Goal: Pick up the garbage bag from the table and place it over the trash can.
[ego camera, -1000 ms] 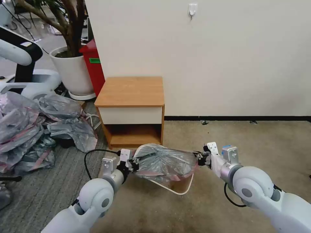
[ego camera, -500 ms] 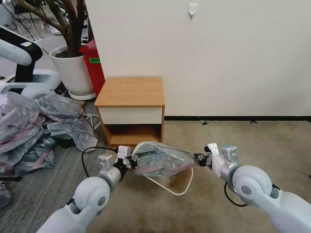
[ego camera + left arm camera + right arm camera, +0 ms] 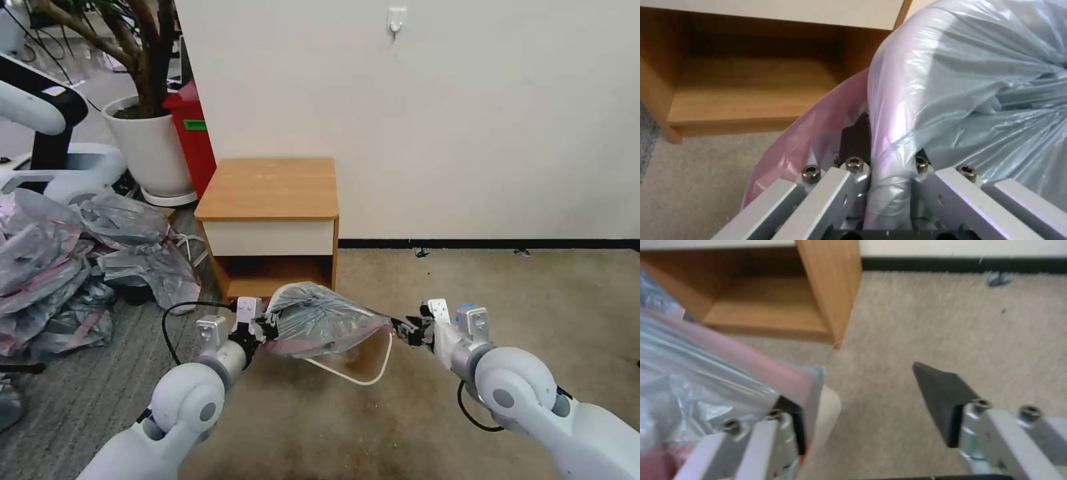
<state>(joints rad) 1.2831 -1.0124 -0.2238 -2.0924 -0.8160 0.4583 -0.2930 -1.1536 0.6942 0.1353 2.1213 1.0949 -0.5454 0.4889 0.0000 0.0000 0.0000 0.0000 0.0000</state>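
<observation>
The garbage bag point(image 3: 320, 320), crinkly grey with a pink band, hangs bunched over the left part of the cream trash can point(image 3: 377, 370), just in front of the wooden table point(image 3: 267, 190). My left gripper point(image 3: 257, 327) is shut on the bag's left end; the left wrist view shows the garbage bag point(image 3: 973, 83) pinched in the left gripper point(image 3: 887, 146). My right gripper point(image 3: 405, 329) stands open just right of the bag's right end. In the right wrist view the garbage bag point(image 3: 693, 373) lies against the outside of one finger point(image 3: 789, 416) of the right gripper point(image 3: 853, 386), above the can's rim point(image 3: 829, 413).
A heap of similar grey-and-pink bags point(image 3: 60, 267) lies on the floor at left. Behind it are a white plant pot point(image 3: 150, 143), a red bin point(image 3: 193, 133) and another robot point(image 3: 40, 113). Open beige carpet point(image 3: 500, 280) stretches to the right up to the wall.
The right gripper has opened and let go of the bag's right end. Both arms and the bag stayed in nearly the same place.
</observation>
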